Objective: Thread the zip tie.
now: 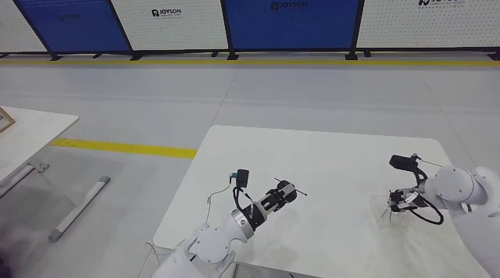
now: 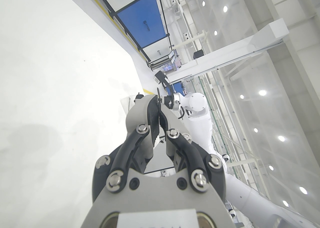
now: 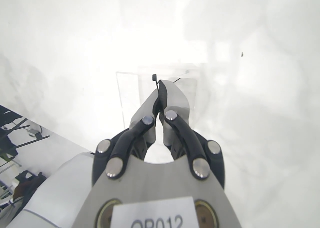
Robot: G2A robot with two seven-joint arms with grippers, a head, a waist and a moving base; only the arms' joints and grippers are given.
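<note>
The left gripper [image 1: 283, 193] sits over the worktop [image 1: 336, 157] toward the near edge, left of the middle. Its jaws are closed on a thin black strip [image 2: 157, 93]. Its ends stick out well past the jaws on both sides. The rest is buried between the pads, and whether it has a head cannot be made out.

The right gripper [image 3: 160, 84] is well apart from it, close to the worktop's right edge. Its jaws are pressed together on the zip tie [image 3: 154, 78], whose small square head pokes out just past the tips. Its tail shows beside the jaws. A clear plate [image 3: 128, 96] lies on the worktop under this gripper, with faint edges that are partly washed out by glare.
</note>
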